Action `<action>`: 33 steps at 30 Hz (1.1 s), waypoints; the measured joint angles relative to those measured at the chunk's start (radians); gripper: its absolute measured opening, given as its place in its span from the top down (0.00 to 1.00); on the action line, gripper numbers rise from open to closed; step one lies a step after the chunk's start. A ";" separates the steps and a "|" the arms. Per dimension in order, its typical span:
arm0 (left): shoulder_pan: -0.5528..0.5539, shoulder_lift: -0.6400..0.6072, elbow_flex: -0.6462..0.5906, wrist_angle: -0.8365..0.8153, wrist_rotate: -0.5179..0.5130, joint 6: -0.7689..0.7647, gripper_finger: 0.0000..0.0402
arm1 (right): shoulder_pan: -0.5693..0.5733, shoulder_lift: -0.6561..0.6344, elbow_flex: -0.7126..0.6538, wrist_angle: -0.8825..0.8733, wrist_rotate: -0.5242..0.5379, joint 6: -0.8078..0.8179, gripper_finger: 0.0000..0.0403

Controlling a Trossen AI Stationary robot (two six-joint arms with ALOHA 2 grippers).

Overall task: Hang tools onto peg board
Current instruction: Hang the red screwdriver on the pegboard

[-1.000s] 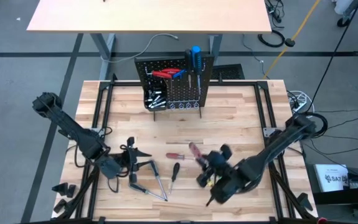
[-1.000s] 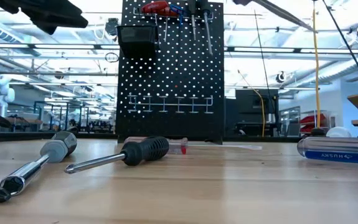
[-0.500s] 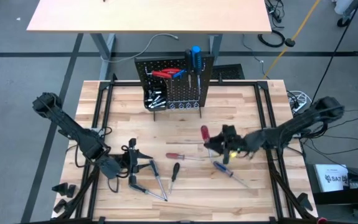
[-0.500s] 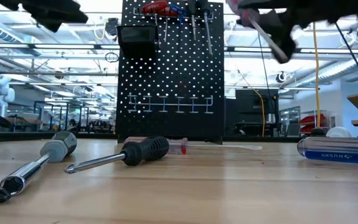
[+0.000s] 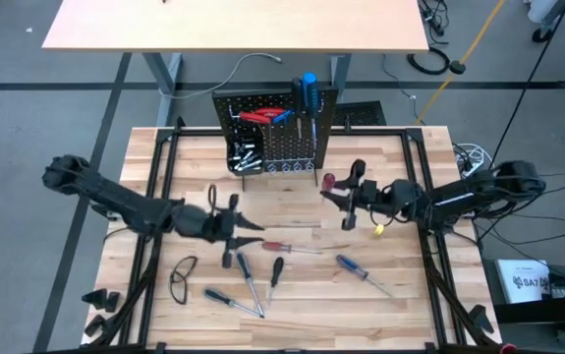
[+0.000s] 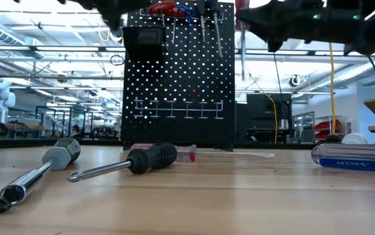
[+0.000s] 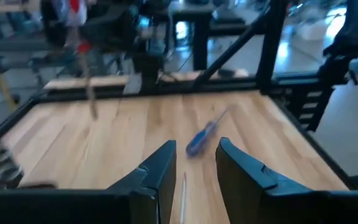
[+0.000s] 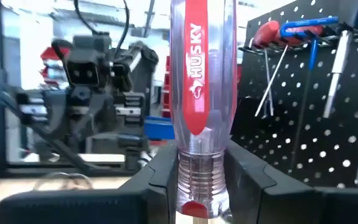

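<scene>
Screwdriver (image 8: 202, 93) marked "HUSKY" stands clamped in the right tool (image 8: 200, 180); left tool (image 7: 194, 168) gapes slightly, empty.

Bright even overhead light, soft shadows; left wrist view blurred, perhaps motion; low-view background glare.
</scene>
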 joint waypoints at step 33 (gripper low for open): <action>0.128 -0.093 -0.488 0.738 -0.311 -0.068 0.71 | -0.092 0.430 0.170 0.371 0.344 -0.171 0.80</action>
